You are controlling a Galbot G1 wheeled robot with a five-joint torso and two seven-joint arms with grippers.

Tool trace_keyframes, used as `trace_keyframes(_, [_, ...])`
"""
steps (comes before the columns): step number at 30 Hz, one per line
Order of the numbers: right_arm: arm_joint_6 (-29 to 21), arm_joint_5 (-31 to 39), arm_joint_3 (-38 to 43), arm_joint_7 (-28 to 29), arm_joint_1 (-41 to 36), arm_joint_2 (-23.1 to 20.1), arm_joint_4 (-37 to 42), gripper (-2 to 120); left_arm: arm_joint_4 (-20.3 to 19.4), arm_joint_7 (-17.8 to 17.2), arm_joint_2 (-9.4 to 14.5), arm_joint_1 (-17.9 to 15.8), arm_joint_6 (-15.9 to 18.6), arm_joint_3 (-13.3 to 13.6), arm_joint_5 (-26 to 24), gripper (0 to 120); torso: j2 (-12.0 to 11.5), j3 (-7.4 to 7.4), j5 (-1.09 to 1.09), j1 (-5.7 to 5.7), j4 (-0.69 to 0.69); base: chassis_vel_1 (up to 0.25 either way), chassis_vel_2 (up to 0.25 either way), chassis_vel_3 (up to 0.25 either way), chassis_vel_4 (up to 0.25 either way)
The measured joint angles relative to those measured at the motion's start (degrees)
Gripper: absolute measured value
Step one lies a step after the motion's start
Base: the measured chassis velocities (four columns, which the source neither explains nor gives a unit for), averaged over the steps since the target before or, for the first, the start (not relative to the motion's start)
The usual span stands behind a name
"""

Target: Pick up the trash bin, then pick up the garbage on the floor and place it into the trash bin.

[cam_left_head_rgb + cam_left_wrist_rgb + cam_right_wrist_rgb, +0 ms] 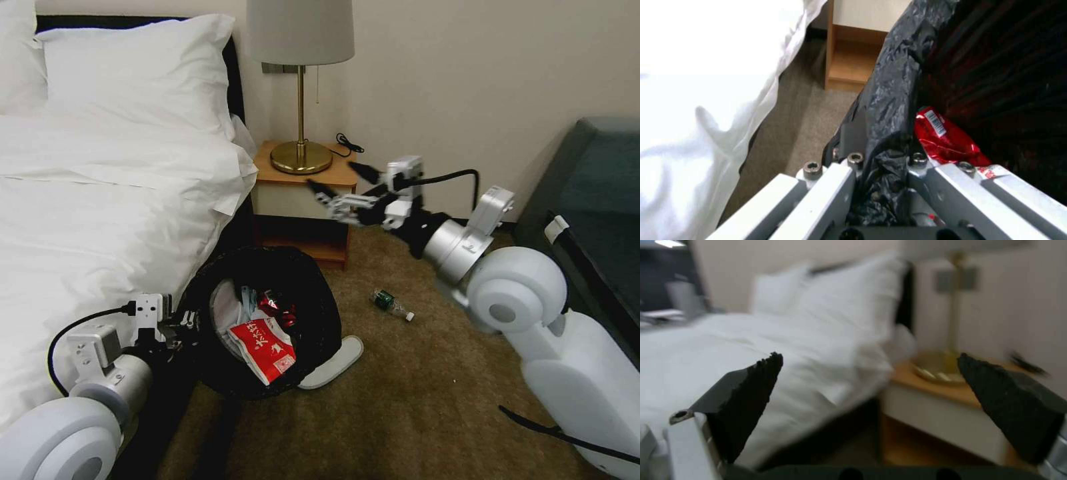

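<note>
Closest in, the left gripper [882,173] has its jaws clamped on the bag-lined rim of the trash bin [267,320], which hangs tipped beside the bed [100,220] with its mouth facing up and toward the robot. Inside lie one red-and-white snack wrapper [263,343], a shiny red wrapper [277,307] and some pale crumpled litter I cannot count. The left wrist view shows crinkled black plastic bunched between the jaws, so the hold may be partly on the liner; if the bag slides on the rim, the bin could sag or drop and spill what it carries.

Just beyond, one flat white slipper [333,363] lies on the carpet, partly under the bin's edge. Being so thin, it may be hard for jaws to get beneath, and the hanging bin crowds the approach.

Farther out, one small green bottle [391,303] lies on its side on the carpet, well apart from the bin; being round, it would likely roll if nudged off-centre.

Farthest, the right gripper [339,183] is raised in front of the nightstand [303,200], jaws spread wide and empty, near the one brass lamp [301,87]. A careless swing could knock that lamp.
</note>
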Motion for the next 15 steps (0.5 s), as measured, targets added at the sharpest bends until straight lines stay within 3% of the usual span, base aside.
trace_keyframes(6, [1.29, -3.94, 4.89, 3.43, -8.74, -0.63, -4.41, 100, 0.0, -0.2, -0.29, 0.15, 0.01, -0.65, -0.02, 2, 0.0, 0.0, 0.01, 0.0, 0.0, 0.0, 0.0, 0.0, 0.0])
trace_keyframes(15, [5.34, -13.38, 11.23, -0.36, -19.75, 0.35, -14.44, 100, 0.0, -0.43, -0.5, 0.23, 0.01, -0.98, -0.21, 2, 0.0, 0.0, 0.0, 0.0, -0.01, 0.0, 0.0, 0.0, 0.0])
